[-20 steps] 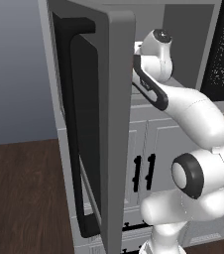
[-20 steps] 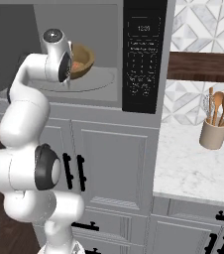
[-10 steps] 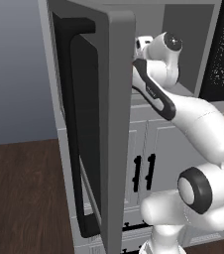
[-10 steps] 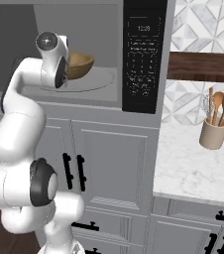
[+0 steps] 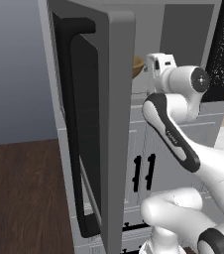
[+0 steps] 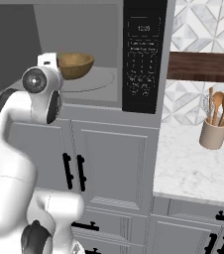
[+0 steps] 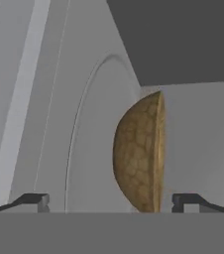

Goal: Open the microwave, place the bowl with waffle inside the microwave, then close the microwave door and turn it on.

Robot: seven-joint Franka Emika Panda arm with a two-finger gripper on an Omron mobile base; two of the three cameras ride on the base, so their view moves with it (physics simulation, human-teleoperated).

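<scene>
end effector [image 7: 111, 202]: jaws spread wide, one dark tip on each side of the bowl and clear of it; it has hold of nothing. In the base views the hand sits at the mouth of the microwave cavity, just in front of the bowl.

bowl [image 6: 75, 65]: tan and wood-coloured, standing upright on the turntable plate [image 6: 96, 82] inside the cavity, toward the plate's left side as the right base view shows it. The hand view is rolled, so there the bowl appears on its side, rim to the right. Whether the waffle is in it cannot be told from these angles.

microwave [image 6: 144, 54]: cavity open, light grey inside, with the tall black control panel at its right edge.

microwave door [image 5: 111, 124]: swung fully out to the left and seen nearly edge-on in the left base view, its long black bar handle [image 5: 77, 134] facing away from the cavity.

surroundings: grey panelled cabinets [image 6: 111, 168] below the microwave; a marble bench [image 6: 193, 168] to the right, carrying a crock of wooden utensils [image 6: 214, 131] near its back edge.

done, by the look of it: door opened; bowl set inside and let go.

left to do: draw the arm out of the cavity, swing the door shut, then press the control panel to start it.
</scene>
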